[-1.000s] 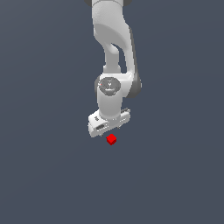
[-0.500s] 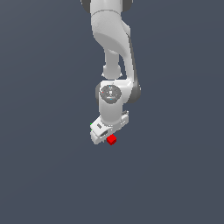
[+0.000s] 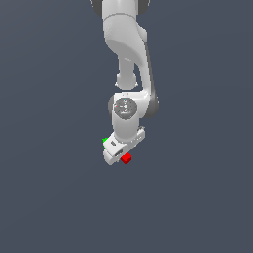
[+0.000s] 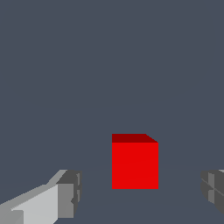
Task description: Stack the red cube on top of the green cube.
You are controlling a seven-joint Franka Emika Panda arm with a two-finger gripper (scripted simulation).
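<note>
The red cube (image 3: 126, 158) rests on the dark grey floor, partly covered by my white gripper (image 3: 118, 150) in the exterior view. In the wrist view the red cube (image 4: 134, 162) sits between my two fingers (image 4: 65, 194), closer to one of them and apart from both. The gripper (image 4: 141, 194) is open with a wide gap. A sliver of the green cube (image 3: 105, 141) peeks out behind the hand, toward the exterior view's left; the rest of it is hidden.
The plain dark grey floor (image 3: 197, 197) surrounds the cubes. The white arm (image 3: 126, 49) rises from the hand toward the top of the exterior view.
The hand has dropped down over the red cube and turned slightly. The red cube has not moved.
</note>
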